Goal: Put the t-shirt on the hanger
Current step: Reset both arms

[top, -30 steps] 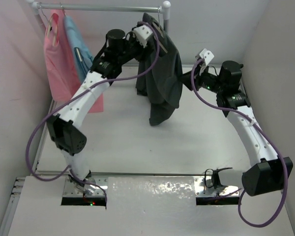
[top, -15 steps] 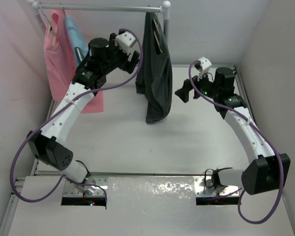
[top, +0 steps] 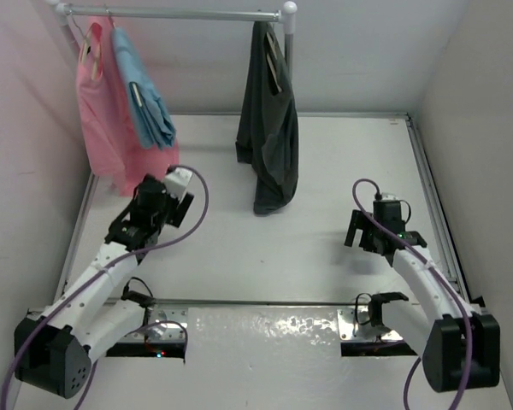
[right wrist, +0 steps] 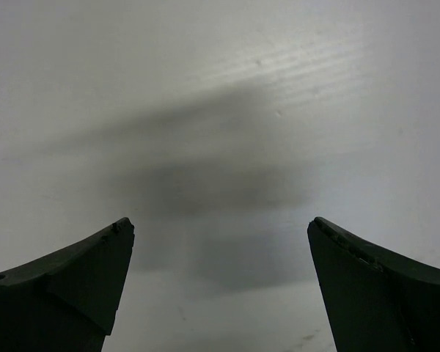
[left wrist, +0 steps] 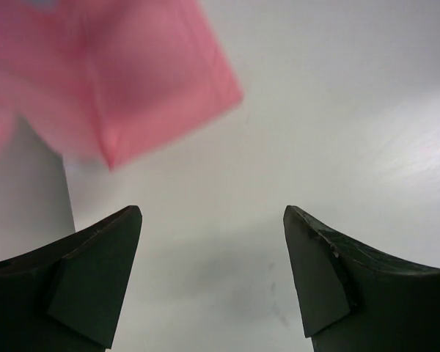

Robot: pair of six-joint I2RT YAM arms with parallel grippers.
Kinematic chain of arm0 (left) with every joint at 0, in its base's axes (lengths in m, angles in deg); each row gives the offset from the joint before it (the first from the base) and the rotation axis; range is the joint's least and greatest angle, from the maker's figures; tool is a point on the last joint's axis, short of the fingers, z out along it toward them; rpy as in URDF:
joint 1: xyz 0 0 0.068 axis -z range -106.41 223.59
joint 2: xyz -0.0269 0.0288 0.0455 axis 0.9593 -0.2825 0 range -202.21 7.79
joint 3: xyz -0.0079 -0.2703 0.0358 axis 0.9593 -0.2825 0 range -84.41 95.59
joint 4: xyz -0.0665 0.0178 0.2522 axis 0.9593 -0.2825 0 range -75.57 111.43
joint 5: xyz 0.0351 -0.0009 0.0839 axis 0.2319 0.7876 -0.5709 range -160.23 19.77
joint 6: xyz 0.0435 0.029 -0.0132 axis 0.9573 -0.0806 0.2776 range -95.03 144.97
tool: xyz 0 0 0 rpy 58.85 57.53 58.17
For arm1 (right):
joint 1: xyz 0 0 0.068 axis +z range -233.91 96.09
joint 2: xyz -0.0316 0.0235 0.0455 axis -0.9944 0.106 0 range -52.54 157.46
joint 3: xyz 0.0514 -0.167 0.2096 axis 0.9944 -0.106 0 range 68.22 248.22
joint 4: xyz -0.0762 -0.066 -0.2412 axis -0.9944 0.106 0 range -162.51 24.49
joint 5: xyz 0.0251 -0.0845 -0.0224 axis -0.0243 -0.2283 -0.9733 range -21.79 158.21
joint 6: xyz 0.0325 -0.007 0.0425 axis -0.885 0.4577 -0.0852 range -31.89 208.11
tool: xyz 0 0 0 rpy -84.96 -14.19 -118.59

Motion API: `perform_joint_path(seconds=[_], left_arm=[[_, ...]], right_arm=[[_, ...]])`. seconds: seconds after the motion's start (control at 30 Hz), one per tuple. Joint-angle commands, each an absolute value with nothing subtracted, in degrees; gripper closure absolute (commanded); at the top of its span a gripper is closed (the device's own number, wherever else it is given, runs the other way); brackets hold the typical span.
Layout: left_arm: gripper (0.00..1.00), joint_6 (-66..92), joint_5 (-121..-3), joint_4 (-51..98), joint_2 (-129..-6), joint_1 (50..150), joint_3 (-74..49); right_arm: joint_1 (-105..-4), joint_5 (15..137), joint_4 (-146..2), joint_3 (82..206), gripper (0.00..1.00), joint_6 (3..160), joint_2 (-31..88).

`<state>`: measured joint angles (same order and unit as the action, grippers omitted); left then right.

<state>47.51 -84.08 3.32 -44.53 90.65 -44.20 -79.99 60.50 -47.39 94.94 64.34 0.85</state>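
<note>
From the top view, both arms have pulled back since half a second ago, when they were raised close to the shirt. My left gripper (top: pixel 173 209) now sits low over the table (top: pixel 325 171), just below the hem of the pink garment (top: pixel 103 111). My right gripper (top: pixel 352 229) is low on the right side, well apart from everything. The t-shirt (top: pixel 269 128) hangs from the right end of the rail (top: pixel 179 13), as it did half a second ago, with neither arm touching it. The hanger (top: pixel 275 70) is mostly hidden in the cloth; I see only a pale sliver near the neck. The light blue garment (top: pixel 145 94) hangs beside the pink one at the left end.

On the left wrist camera, the left gripper (left wrist: pixel 213 213) has its jaws spread wide with nothing between them. There is bare table (left wrist: pixel 337 110) below and a blurred corner of the pink garment (left wrist: pixel 110 81) at upper left.

On the right wrist camera, the right gripper (right wrist: pixel 221 220) is also spread and empty, over shadowed table (right wrist: pixel 220 88).
</note>
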Motion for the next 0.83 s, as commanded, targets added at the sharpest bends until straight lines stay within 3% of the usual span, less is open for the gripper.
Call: perform_joint_path(seconds=[0.0, 0.13, 0.37, 0.6, 0.8], left_arm=[[0.24, 52.1, -91.8, 11.1, -42.7, 87.3, -54.2], [0.24, 50.9, -88.5, 12.9, -39.2, 84.3, -60.2], [0.24, 52.4, -81.0, 11.6, -35.8, 81.2, -62.3], [0.24, 53.0, -79.2, 11.7, -35.4, 80.4, -63.3], [0.24, 53.0, -78.8, 11.6, -35.8, 80.4, -63.4]], right_arm=[[-81.1, 55.8, -50.4, 94.2, 0.01, 61.1, 2.7], [-81.2, 52.7, -55.5, 93.3, 0.01, 64.1, 4.1], [-81.2, 59.2, -65.1, 87.4, 0.01, 66.1, 4.4], [-81.2, 49.2, -62.6, 89.9, 0.01, 59.6, 4.9], [-81.2, 49.2, -63.2, 91.0, 0.01, 58.8, 4.7]])
